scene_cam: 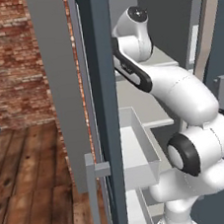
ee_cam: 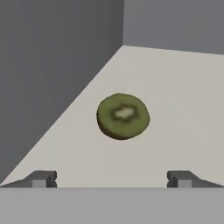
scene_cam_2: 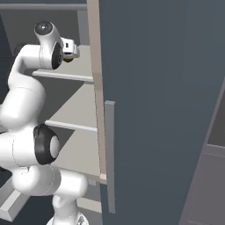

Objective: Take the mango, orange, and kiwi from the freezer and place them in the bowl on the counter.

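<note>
Dark two-finger gripper [ee_cam: 112, 178] spread wide, holding nothing, aimed down at halved green kiwi [ee_cam: 123, 116] lying cut face up on pale grey freezer shelf [ee_cam: 175, 96], near the back corner. Likely to nudge the rounded fruit toward grey side wall [ee_cam: 52, 65] if off-centre; could squirt out on closing.

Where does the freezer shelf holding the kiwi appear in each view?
Left base view: shelf upper right, behind the arm's wrist.
Right base view: shelf upper left, beside the door edge.
Hand view: shelf across centre and right, under the kiwi.
Shared landmark: grey inner wall meeting the shelf.
</note>
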Tool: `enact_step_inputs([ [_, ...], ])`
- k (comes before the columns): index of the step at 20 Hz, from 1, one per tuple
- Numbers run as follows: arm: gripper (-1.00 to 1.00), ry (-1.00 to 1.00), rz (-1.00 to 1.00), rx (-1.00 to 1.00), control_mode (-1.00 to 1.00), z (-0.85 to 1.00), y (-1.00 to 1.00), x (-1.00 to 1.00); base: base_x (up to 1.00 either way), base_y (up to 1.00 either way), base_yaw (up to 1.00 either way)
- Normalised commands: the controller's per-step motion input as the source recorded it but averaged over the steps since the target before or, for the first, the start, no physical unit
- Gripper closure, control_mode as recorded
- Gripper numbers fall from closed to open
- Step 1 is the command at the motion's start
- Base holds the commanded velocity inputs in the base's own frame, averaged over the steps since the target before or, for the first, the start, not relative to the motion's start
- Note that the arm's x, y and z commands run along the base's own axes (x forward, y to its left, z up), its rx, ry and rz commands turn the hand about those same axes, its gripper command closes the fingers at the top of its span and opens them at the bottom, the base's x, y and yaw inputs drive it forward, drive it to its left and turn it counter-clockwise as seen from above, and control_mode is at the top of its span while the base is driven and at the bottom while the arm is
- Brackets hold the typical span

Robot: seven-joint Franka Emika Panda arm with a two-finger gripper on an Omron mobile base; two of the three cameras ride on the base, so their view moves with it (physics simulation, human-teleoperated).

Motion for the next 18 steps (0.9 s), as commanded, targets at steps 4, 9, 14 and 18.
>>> enact_step_inputs([
  [4, -1.00, 0.04, 0.00, 0.00, -1.00, -0.11, 0.00, 0.43, 0.00, 0.00, 0.00],
  [9, -1.00, 0.02, 0.00, 0.00, -1.00, -0.14, 0.00, 0.34, 0.00, 0.00, 0.00],
  [14, -1.00, 0.00, 0.00, 0.00, -1.00, -0.04, 0.03, 0.22, 0.00, 0.00, 0.00],
  [18, -1.00, 0.00, 0.00, 0.00, -1.00, -0.02, 0.09, 0.19, 0.00, 0.00, 0.00],
])
